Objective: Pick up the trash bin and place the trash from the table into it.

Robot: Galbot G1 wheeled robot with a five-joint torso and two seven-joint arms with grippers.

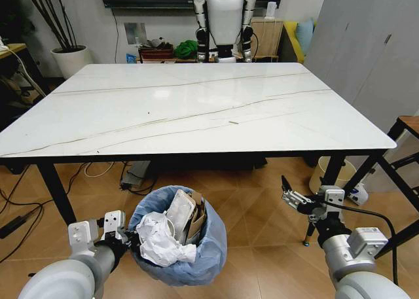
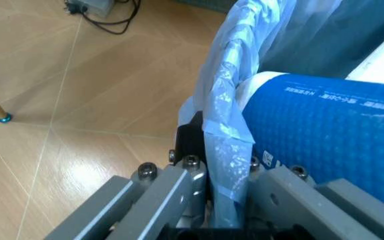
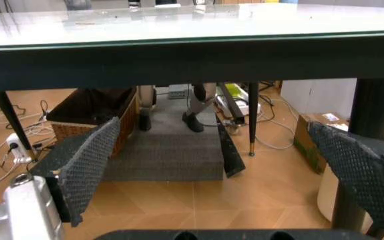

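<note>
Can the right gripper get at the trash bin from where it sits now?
Probably yes. The right gripper is open, low beside the trash bin, with bare floor between them. The left gripper holds the left rim, so the right side looks free.

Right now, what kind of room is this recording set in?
Probably an office or robotics lab: a white marble-look table on wood flooring, another humanoid robot standing against the far wall, and cables with a power strip underneath.

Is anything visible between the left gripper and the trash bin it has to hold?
Nothing visible. The left gripper already sits at the rim of the trash bin, its jaws shut on the blue bag liner at the edge. The right gripper hangs open, apart from the bin.
</note>
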